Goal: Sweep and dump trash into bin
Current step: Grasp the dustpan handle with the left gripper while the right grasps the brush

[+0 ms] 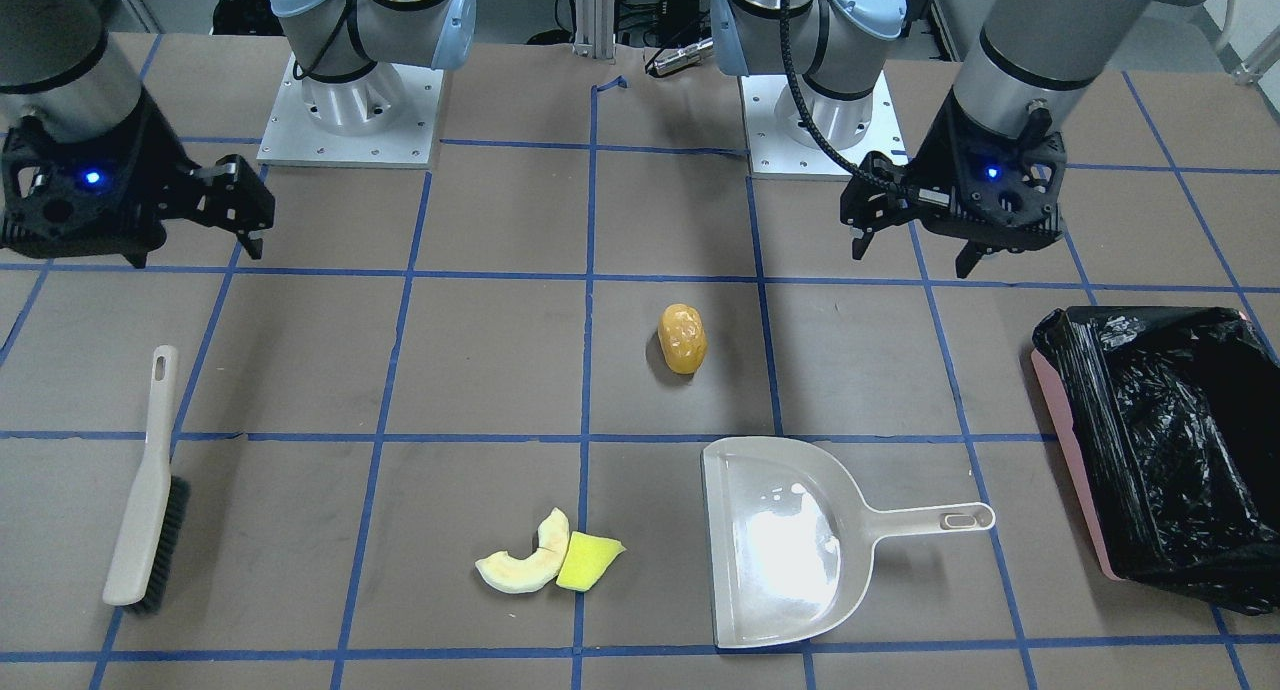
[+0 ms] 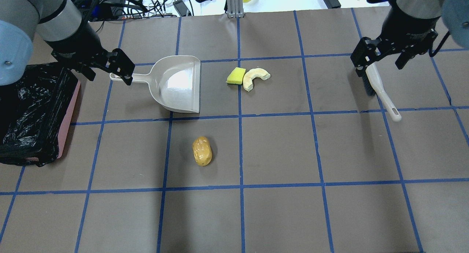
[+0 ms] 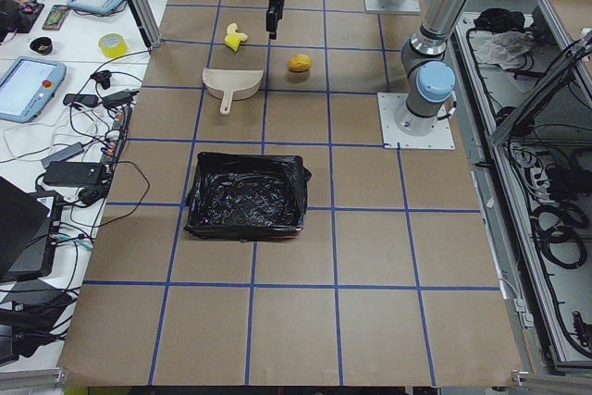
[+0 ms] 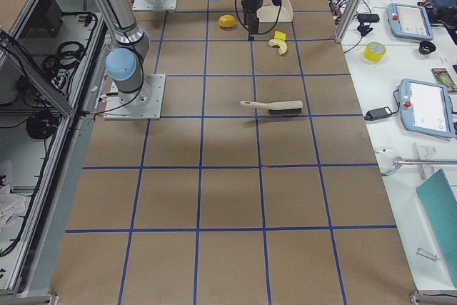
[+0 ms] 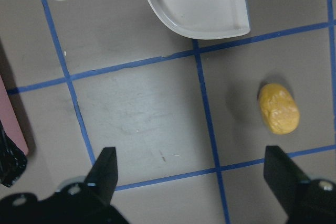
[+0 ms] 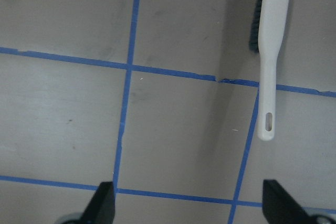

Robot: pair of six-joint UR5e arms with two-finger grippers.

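The trash lies in two spots: an orange-yellow lump (image 1: 682, 339) at mid-table, and a cream crescent (image 1: 525, 560) touching a yellow-green wedge (image 1: 586, 560) farther out. The bin (image 1: 1072, 460), pink with a black bag, stands on my left side. My left gripper (image 2: 106, 68) is open and empty, held above the table between the bin and the beige dustpan (image 2: 179, 84); its wrist view shows the lump (image 5: 279, 108). My right gripper (image 2: 381, 57) is open and empty above the beige brush (image 2: 379, 91).
The dustpan (image 1: 790, 540) lies flat, its mouth toward the crescent and wedge and its handle toward the bin. The brush (image 1: 145, 490) lies on my right side. Blue tape lines grid the brown table. Cables and devices lie past the far edge.
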